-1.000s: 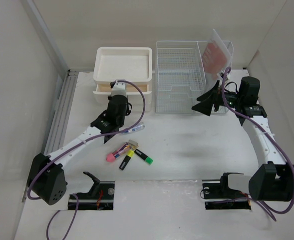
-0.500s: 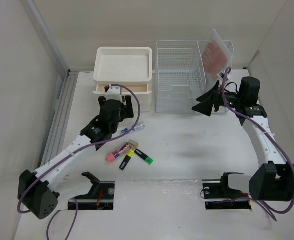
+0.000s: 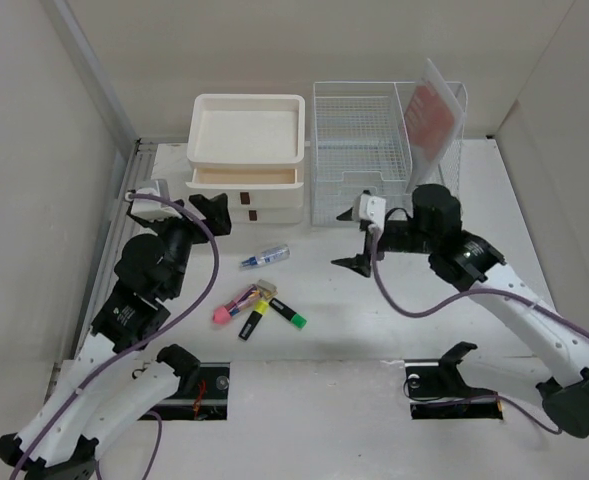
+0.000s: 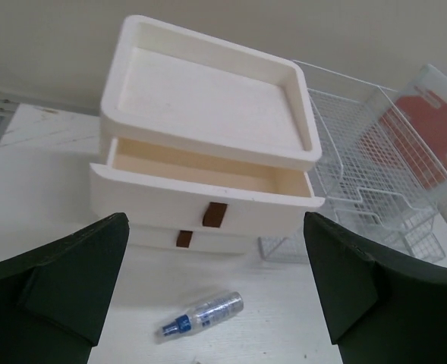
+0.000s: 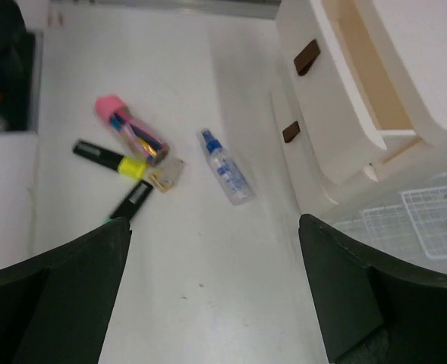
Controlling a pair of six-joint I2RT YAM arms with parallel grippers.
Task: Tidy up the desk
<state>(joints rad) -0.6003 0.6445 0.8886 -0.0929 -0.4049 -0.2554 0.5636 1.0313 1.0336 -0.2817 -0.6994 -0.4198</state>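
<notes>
The left gripper [image 3: 212, 212], jaws wide and empty, hovers at frame left beside the drawer unit [image 3: 246, 180], whose top drawer is open. At frame centre, a spray bottle [image 3: 266, 257] and highlighters [image 3: 257, 310] lie loose on the desk [image 3: 374, 320], so sorting appears barely begun. The right gripper [image 3: 357, 243], right of centre, is also spread wide and empty.

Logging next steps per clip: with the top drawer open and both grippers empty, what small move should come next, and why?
Probably ease the right gripper down toward the spray bottle. It lies loose on the desk, sits near the middle of the right wrist view ahead of that open gripper, and the open top drawer could take it.
</notes>
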